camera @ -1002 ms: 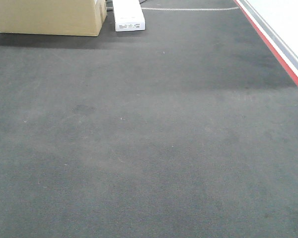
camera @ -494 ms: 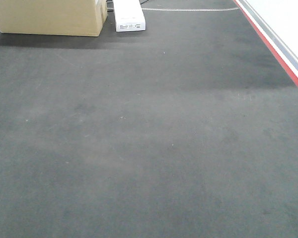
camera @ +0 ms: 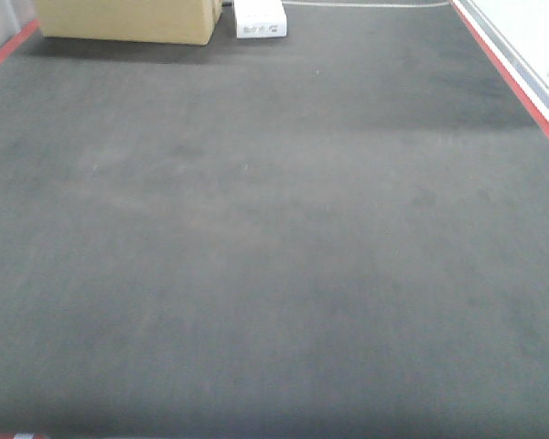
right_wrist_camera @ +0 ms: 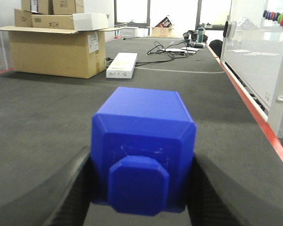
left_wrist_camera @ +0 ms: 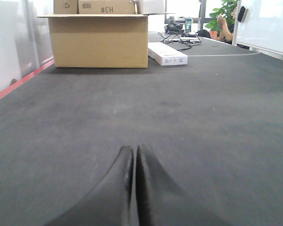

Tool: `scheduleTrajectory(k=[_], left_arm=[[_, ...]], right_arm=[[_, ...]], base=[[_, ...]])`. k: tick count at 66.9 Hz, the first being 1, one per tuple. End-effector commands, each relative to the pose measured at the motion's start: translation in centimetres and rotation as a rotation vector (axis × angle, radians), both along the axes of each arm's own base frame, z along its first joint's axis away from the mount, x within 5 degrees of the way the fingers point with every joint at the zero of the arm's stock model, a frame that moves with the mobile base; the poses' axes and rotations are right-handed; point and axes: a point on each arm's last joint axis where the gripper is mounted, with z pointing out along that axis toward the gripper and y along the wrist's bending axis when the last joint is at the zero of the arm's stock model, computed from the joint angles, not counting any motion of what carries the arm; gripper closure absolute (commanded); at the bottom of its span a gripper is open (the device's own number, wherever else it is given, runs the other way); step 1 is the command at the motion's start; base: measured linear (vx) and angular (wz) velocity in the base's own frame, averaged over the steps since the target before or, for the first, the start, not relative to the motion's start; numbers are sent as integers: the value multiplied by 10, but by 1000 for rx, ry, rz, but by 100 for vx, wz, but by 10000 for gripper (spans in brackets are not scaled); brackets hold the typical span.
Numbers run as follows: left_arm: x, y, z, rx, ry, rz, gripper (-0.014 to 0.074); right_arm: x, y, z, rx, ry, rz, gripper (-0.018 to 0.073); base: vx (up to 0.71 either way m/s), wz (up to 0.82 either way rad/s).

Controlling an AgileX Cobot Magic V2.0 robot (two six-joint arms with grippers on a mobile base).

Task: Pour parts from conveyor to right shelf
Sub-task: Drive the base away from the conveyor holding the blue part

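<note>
While the right end effector [right_wrist_camera: 141, 162] grips a bright blue block [right_wrist_camera: 144, 136] between its two dark fingers [right_wrist_camera: 70, 188], the job looks only partly done. In the right wrist view the block fills the near centre of the picture, bevelled edges showing and its small knob facing the camera, with a finger pressed against each side. Beyond it stretches the conveyor [right_wrist_camera: 42, 117], a wide dark grey felt-like belt. The block is lifted clear of the belt, not resting on it.

The left end effector [left_wrist_camera: 133, 157] is closed, its two fingers meeting with nothing between them, pointing out low over the belt.

The front view shows only bare belt, with a red side rail [camera: 517, 87] along the right edge. At the far end sit an open cardboard box [camera: 128, 20] and, just right of it, a flat white box [camera: 260, 18]. Neither arm nor the block appears in that view.

Judging from this, the pickup is done: one part is secured in the right end effector. The carry to the right shelf and the release are left. The right shelf is not in any view, and no other parts show on the belt.
</note>
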Motion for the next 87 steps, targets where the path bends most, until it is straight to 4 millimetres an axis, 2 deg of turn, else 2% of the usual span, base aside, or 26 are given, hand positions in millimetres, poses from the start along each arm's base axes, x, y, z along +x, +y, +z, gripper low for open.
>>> scheduleTrajectory(k=[1,53,87], left_arm=[[-2,0,14,-19,-109,-8,603],[-2,0,14,-19,-109,-8,603],[-2,0,14,-19,-109,-8,603]], right_arm=[[-1,0,15,-9,-97,4,564],[-1,0,15,-9,-97,4,564],[-1,0,15,-9,-97,4,564]], base=[[-37,6],[-37,1],[-23,-7]])
